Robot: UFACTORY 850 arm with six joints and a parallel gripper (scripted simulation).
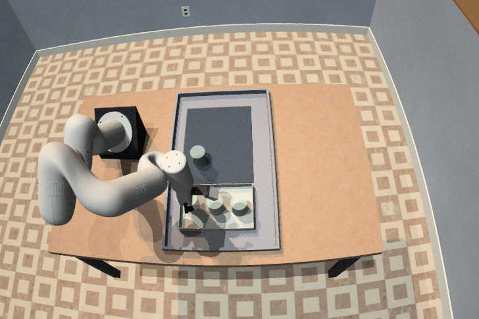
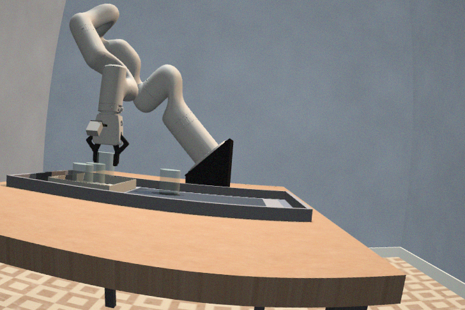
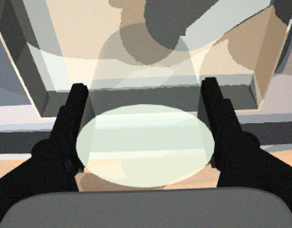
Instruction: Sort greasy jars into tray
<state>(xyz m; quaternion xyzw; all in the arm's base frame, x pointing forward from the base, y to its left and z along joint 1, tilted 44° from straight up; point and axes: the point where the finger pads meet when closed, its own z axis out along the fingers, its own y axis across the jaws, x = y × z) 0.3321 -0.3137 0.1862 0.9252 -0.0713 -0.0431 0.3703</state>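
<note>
Pale green glass shows between the two black fingers of the gripper [image 1: 193, 203] [image 2: 106, 162] [image 3: 144, 83]. The fingers pinch the held jar [image 1: 195, 200] [image 2: 106, 163] [image 3: 145, 144], one on each side. It stands straight up and down, at the left end of the tray [image 1: 252, 207] [image 2: 122, 185] [image 3: 266, 56] as you look from the top. I cannot tell if the bottom of this jar touches the tray.

Two more jars stand inside the tray. The middle jar [image 1: 215, 206] [image 2: 98, 172] is near the held one, and the right jar [image 1: 239, 206] [image 2: 81, 171] is on its right. They are upright and look apart from each other in the top view.

One last jar [image 1: 197, 152] [image 2: 170, 181] stands on the dark mat [image 1: 227, 129] [image 2: 210, 197], at the left side of its near part. The tray is just beside the near edge of the mat. Both lie on the grey steel top [image 1: 266, 133] [image 2: 188, 206], which has a raised edge all round and sits on the orange-brown table [image 1: 321, 152] [image 2: 188, 242].

The big white arm [image 1: 108, 197] [image 2: 168, 88] bends over from the left, where it is fixed to a black block [image 1: 141, 116] [image 2: 222, 171].
</note>
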